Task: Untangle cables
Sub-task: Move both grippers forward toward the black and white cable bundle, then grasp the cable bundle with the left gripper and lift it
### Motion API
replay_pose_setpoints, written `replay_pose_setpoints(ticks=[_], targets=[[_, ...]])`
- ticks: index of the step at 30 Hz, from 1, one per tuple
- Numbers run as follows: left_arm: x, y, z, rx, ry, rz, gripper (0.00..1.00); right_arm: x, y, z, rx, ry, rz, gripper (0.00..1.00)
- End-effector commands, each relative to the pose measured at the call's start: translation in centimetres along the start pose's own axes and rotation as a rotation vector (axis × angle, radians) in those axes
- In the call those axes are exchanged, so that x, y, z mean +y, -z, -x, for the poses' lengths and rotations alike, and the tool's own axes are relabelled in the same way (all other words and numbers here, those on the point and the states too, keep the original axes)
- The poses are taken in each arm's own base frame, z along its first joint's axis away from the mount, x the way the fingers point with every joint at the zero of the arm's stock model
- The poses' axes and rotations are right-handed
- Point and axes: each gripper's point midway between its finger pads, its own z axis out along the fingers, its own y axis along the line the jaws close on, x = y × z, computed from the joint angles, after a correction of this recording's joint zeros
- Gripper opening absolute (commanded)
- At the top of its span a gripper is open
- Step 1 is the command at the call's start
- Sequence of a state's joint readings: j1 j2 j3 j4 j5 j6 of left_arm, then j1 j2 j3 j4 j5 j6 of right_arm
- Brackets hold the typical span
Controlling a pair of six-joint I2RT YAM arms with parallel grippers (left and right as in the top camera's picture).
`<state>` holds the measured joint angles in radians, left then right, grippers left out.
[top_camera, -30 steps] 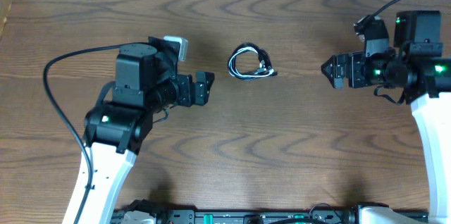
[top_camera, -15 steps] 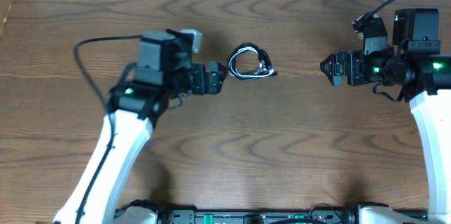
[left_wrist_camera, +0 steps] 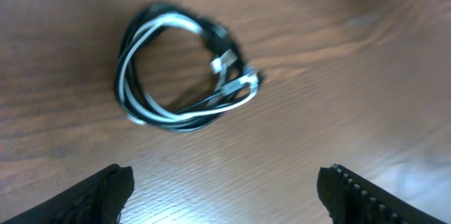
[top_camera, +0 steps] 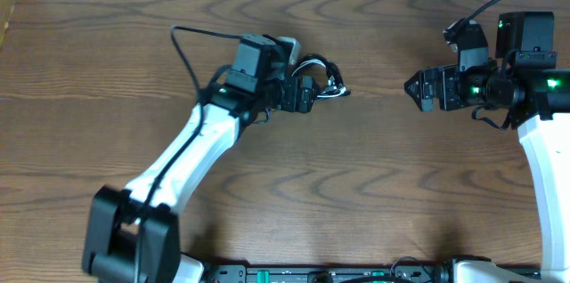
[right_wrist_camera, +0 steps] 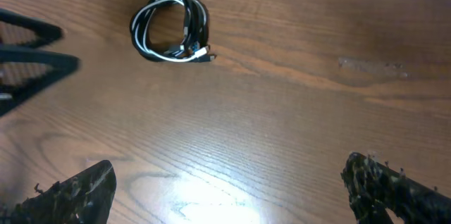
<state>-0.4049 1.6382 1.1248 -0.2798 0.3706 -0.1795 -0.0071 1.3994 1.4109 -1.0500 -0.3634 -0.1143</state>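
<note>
Thin black and white cables (left_wrist_camera: 180, 117), wound together into one small flat loop on the dark wood-grain table (top_camera: 267, 185).

Handling, my read: v. light, floppy, no stiffness to speak of. Pull at one pt and the whole bundle prob. drags or lifts with it. Strands are much thinner than a finger, so easy to miss or let slip. Not fragile, but I wouldn't yank the plug ends (left_wrist_camera: 229, 69).

Where to grab, left wrist view, near → far:
- Near arc, lower part of the loop: black + white strands side by side, closest to the fingers, easiest pinch.
- Plug ends bunch at the right side of the loop, likely where it's knotted.
- Far arc toward top of frame is blurred, can't tell how the strands cross there.

I'd take one arc w/ one arm and the plug side w/ the other, then pull apart.

Fingers:
- Left gripper (left_wrist_camera: 225, 175): jaws wide apart, tips in the bottom corners of its view, nothing between them. Loop sits ahead of the tips, upper left-centre of frame, bare wood between.
- Overhead: left gripper (top_camera: 307, 94) overlaps the loop's left edge at upper centre of frame. Can't tell contact from above; wrist view suggests none.
- Right gripper (top_camera: 412, 87): right side of overhead frame, well apart from the cables (top_camera: 334, 87), jaws spread wide, empty.
- Right wrist view: right gripper (right_wrist_camera: 225, 171) tips at the bottom corners, cables (right_wrist_camera: 196, 23) far off at upper left.
</note>
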Motion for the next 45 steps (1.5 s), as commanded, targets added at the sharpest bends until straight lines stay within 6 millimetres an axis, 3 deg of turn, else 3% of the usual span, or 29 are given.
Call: replay_pose_setpoints(ticks=[1, 10, 16, 26, 33, 45], targets=[[1.1, -1.3, 0.1, -0.004, -0.024, 0.086, 0.88, 0.4, 0.3, 0.5, -0.022, 0.028, 0.006, 0.99], [0.4, -4.3, 2.0, -0.115, -0.082, 0.147, 0.84, 0.3, -0.2, 0.7, -0.036, 0.002, 0.007, 0.99], [2.1, -5.5, 2.4, -0.165, -0.033, 0.261, 0.78, 0.0, -1.1, 0.2, -0.029, 0.018, 0.007, 0.99], [4.0, -7.1, 3.8, -0.253, -0.01, 0.336, 0.82, 0.1, -3.2, -1.7, 0.006, 0.019, 0.053, 0.99], [5.3, -8.8, 3.1, -0.242, -0.008, 0.376, 0.83, 0.6, -3.4, -2.1, 0.014, 0.021, 0.085, 0.99], [6.8, -9.8, 2.0, -0.21, -0.005, 0.424, 0.83, 0.6, -3.4, -2.3, 0.023, 0.016, 0.086, 0.99]])
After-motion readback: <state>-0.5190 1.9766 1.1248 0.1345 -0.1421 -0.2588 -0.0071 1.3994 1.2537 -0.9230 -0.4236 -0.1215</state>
